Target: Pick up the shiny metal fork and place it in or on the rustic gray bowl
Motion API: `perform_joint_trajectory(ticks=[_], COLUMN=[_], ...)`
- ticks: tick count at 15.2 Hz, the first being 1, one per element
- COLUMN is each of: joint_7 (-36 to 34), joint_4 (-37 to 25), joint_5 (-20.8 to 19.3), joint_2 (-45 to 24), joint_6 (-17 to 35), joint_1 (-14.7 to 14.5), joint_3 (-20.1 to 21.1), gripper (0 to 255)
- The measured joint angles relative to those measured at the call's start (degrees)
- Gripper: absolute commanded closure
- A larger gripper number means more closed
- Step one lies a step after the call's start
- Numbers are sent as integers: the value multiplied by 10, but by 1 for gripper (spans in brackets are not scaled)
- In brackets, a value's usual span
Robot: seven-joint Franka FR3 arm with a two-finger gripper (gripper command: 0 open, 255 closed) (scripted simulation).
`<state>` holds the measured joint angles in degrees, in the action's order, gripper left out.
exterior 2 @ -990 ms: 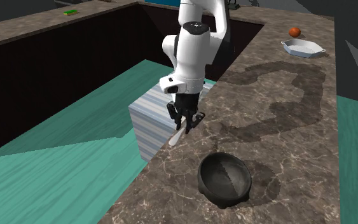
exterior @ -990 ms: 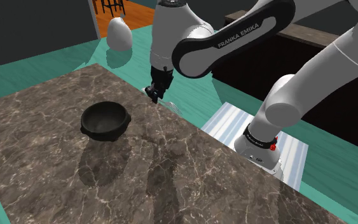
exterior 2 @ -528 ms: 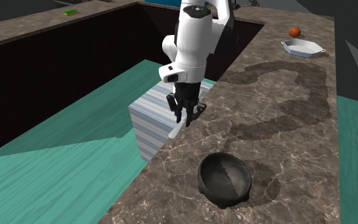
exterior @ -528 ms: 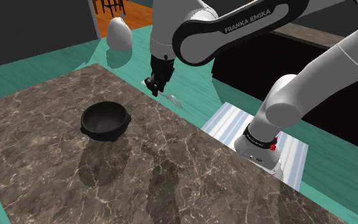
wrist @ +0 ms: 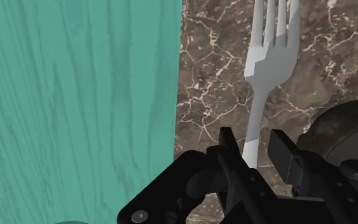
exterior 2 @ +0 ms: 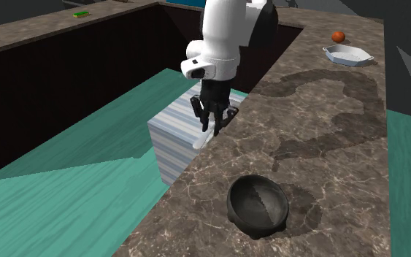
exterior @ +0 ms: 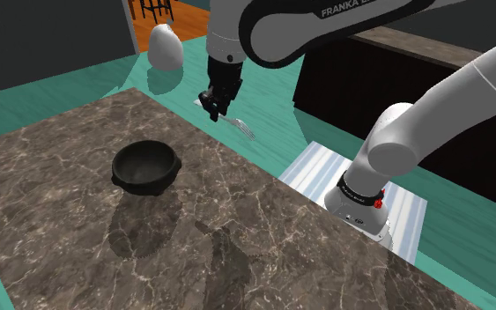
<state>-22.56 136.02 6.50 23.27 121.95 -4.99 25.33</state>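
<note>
Pincer (exterior: pixel 217 104) is clamping one fork (exterior: pixel 242 129) by its handle, above the tabletop's (exterior: pixel 52 167) edge.
The fork is hanging clear of the marble, right beside the drop to the teal floor (exterior: pixel 78 81); one dark bowl (exterior: pixel 146 167) is sitting well apart, with bare tabletop between them.

**Three cameras, one counter edge**

The shoulder view sits high beside the stand (exterior: pixel 307 167) and looks down and leftward over the counter (exterior: pixel 263 238), with the bowl (exterior: pixel 146 166) at mid distance. The second exterior view faces roughly the opposite way. There the bowl (exterior 2: pixel 257 204) lies nearest and the arm (exterior 2: pixel 222 36) beyond. The wrist view is close, looking down past the gripper (wrist: pixel 255 145) and fork (wrist: pixel 266 57). All three share the counter's edge by the stand.
</note>
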Motion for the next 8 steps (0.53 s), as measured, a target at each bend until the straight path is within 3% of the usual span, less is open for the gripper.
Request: perform_joint_trajectory(ticks=[2,8], joint_7=[-6,-94], joint_4=[-13,-124], joint_5=[-2,-59], joint_2=[-6,-127], joint_6=[-7,-6], joint_1=[0,11], joint_3=[4,67], gripper=[255,255])
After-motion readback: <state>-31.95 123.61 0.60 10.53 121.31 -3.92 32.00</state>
